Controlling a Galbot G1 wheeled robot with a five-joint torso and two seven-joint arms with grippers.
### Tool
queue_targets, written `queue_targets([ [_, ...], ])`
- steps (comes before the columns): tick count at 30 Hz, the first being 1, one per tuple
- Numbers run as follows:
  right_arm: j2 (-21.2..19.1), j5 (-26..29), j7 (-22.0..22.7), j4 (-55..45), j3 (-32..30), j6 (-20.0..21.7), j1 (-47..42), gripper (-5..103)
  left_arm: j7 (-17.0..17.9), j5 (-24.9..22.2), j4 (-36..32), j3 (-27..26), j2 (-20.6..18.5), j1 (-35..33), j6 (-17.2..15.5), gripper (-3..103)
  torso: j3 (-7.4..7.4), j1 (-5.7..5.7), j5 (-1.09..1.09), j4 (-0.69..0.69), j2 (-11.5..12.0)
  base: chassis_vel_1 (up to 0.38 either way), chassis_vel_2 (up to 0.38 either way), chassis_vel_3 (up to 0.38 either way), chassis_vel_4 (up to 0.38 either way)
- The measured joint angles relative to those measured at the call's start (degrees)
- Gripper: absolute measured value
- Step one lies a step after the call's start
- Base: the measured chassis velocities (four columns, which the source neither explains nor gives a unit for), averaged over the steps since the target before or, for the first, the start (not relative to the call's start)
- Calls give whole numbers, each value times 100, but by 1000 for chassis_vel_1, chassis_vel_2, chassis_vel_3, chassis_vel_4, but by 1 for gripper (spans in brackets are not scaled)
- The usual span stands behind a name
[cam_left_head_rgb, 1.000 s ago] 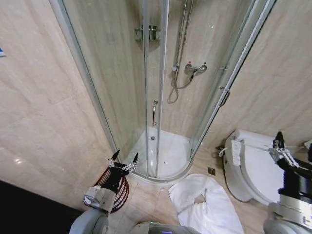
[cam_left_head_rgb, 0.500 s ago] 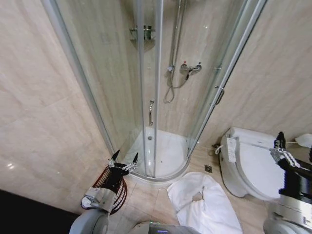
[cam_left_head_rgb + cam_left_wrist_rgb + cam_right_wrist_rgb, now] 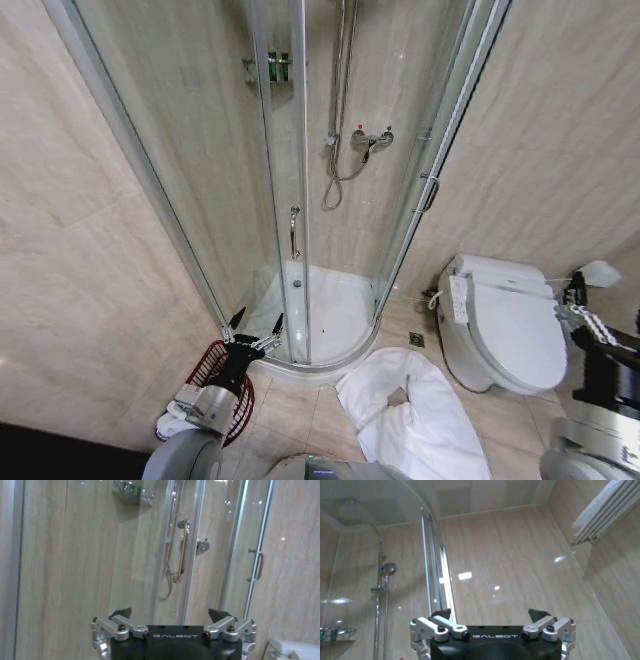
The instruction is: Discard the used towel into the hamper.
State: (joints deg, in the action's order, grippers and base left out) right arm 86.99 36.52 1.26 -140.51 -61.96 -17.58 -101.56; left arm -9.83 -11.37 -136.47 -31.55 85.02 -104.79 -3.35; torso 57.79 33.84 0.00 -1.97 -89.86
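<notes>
Left gripper: fingers spread wide, empty, raised directly above the hamper, a small round dark red-brown basket of open slats. Hamper: on the tiled floor beside the curved glass shower enclosure. Crumpled white towel: on the floor, well apart from the hamper. Right gripper: fingers wide apart, empty, raised beside the white toilet.

The head camera looks steeply down from above at the shower enclosure. Both wrist cameras sit low, the right one tilted upward; the left faces the enclosure's door handle, the right its shower head.
</notes>
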Motion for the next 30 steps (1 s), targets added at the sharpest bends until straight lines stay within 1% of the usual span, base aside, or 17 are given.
queue_targets([
  [16,-2,3,14,3,21,3,9,100,0,0,0,0,0,0,0,100,0,-1,-1,1,0,-9,-15,10,9],
  [23,3,5,5,26,18,-19,8,100,0,0,0,0,1,0,0,100,0,0,1,0,1,-134,-123,155,131],
  [24,3,5,2,33,18,-45,7,100,0,0,0,0,0,0,0,100,0,0,-2,1,1,-212,-179,196,191],
  [26,2,4,-42,64,14,-120,13,100,0,0,0,1,1,0,0,100,0,0,3,0,1,-175,-174,165,179],
  [30,1,1,-63,78,9,-173,29,100,0,0,0,2,2,0,0,100,0,1,3,1,1,-113,-133,122,103],
])
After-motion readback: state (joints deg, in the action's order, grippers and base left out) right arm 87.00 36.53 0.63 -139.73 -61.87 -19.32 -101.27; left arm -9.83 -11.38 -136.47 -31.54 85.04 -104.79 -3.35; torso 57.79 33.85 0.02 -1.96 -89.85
